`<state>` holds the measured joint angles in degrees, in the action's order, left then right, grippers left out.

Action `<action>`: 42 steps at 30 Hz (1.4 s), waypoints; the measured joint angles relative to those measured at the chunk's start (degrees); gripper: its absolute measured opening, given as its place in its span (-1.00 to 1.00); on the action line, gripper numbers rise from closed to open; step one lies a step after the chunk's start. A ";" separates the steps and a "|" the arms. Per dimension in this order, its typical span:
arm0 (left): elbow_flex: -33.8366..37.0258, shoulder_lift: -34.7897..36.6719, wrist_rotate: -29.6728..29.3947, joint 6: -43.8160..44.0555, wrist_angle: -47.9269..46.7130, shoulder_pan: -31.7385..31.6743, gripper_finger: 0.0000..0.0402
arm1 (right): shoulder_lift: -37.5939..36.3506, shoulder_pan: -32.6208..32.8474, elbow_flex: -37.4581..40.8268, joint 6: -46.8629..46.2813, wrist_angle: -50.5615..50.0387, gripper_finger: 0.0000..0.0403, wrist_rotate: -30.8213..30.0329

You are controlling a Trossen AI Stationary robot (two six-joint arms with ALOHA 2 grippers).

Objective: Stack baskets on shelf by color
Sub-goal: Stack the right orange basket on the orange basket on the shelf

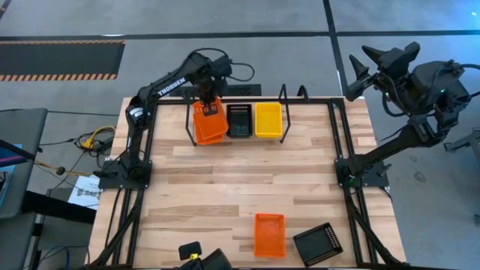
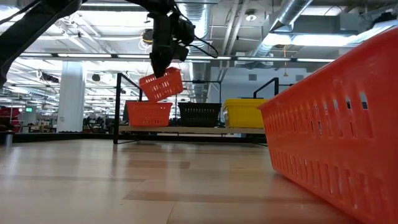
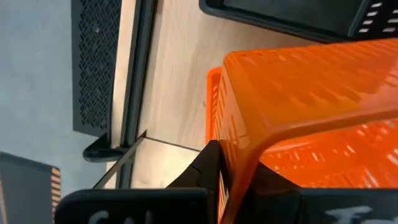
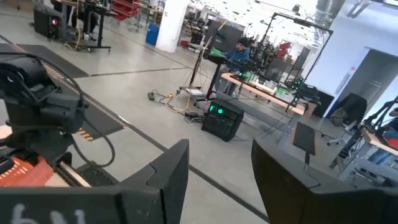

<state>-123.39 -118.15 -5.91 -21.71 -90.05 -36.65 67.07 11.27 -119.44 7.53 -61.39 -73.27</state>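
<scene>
Orange mesh basket tilted, clamped in left gripper, right gripper partly open

I see 1 orange basket hanging tilted above another orange one on the shelf, where a black basket and a yellow basket sit alongside. Well apart from the shelf, near the table's front edge, lie an orange basket and a black basket.

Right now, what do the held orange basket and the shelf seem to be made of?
Held orange basket: probably moulded plastic, glossy, with slotted mesh walls. Shelf: apparently thin black metal tubing, with upright end loops. Tabletop: light wood planks, visible grain.
</scene>
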 joint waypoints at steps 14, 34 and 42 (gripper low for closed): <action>0.07 3.94 -0.37 1.53 0.03 -0.10 -1.00 | 0.04 -0.04 0.00 0.51 -0.45 -0.03 -0.01; 19.61 11.23 0.67 1.12 0.19 0.98 -1.00 | 0.04 -0.04 0.00 0.44 -1.21 -0.06 -0.03; 19.58 11.28 -0.92 -0.95 0.18 1.43 -1.00 | 0.73 -0.04 -0.02 -0.44 -1.21 -0.05 -0.05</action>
<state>-103.81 -106.87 -6.83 -22.66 -89.87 -35.22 67.80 11.22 -119.46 7.09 -62.60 -73.32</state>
